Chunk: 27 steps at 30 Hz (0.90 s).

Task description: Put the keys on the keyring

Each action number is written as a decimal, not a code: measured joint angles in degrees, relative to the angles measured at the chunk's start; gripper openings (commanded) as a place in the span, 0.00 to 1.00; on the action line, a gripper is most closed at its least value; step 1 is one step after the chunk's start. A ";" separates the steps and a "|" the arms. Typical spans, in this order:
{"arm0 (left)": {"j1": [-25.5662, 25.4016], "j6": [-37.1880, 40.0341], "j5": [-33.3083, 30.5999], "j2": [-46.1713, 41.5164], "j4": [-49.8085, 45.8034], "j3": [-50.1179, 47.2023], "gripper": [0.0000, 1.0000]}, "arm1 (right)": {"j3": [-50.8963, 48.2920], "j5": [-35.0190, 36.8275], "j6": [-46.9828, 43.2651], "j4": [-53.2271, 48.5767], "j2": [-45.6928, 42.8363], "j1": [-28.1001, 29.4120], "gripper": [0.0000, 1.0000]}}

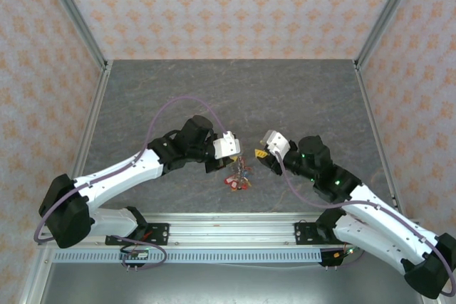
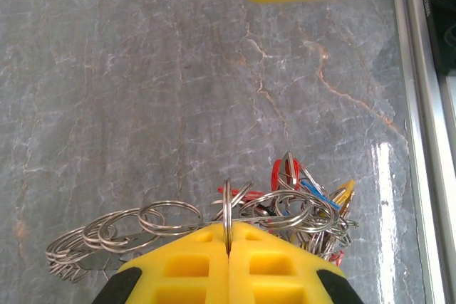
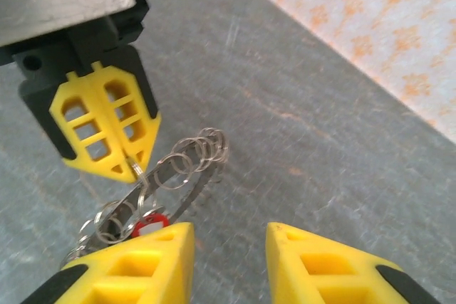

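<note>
While a loop of the large metal keyring (image 2: pixel 285 211), bunched with silvery rings and coloured tags, is pinched by the left pincer (image 2: pixel 228 233), the bunch trails past its tips | right pincer (image 3: pixel 228 236): spread, empty, just beside the bunch | tiny red-tagged key (image 3: pixel 149 223): seen by its left finger, threading cannot be told | task: judged unfinished

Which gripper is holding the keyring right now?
The left gripper, jaws shut on one upright ring of the keyring; the right gripper stands open, gripping nothing.
</note>
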 measured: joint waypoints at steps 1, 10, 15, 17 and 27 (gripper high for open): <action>0.00 0.55 -0.39 -0.11 -0.96 0.44 0.00 | -0.66 0.74 0.70 1.31 -0.26 0.00 0.33; 2.93 8.57 -3.04 -0.85 -14.95 7.41 0.00 | -3.41 13.25 12.02 10.51 -0.76 0.00 0.37; 5.46 12.50 -4.90 -1.75 -23.06 10.51 0.00 | -3.41 18.05 17.86 11.67 -0.81 0.00 0.38; 6.45 13.92 -5.62 -2.05 -26.23 11.76 0.00 | -3.41 19.34 19.69 11.67 -0.59 0.00 0.38; 9.64 18.82 -8.17 -2.10 -38.25 17.99 0.00 | -3.43 21.88 24.13 11.67 -0.04 0.00 0.42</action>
